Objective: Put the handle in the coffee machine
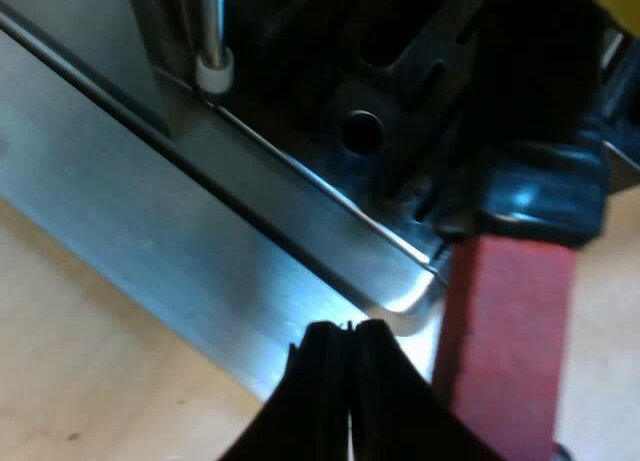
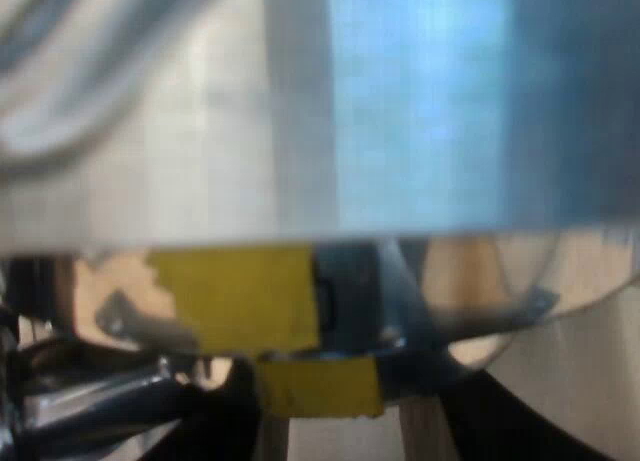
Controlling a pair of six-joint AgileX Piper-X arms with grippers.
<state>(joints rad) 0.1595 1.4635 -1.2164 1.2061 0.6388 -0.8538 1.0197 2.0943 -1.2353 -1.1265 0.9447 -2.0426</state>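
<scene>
My left gripper (image 1: 348, 331) hangs shut with nothing between its fingertips, just off the steel base of the espresso machine (image 1: 200, 231). Right beside the fingers stands the holder's handle, its red end (image 1: 510, 341) nearest me and its dark part (image 1: 540, 181) running up toward the machine's black underside. The holder's metal head is hidden. In the right wrist view I am pressed close against a shiny metal body (image 2: 400, 111) with a yellow patch (image 2: 240, 296) below it; dark shapes sit under that, too blurred to read.
A steam wand with a white tip (image 1: 213, 71) hangs over the machine's steel base. Light wooden tabletop (image 1: 90, 381) spreads below the base. A second yellow patch (image 2: 320, 386) sits under the first.
</scene>
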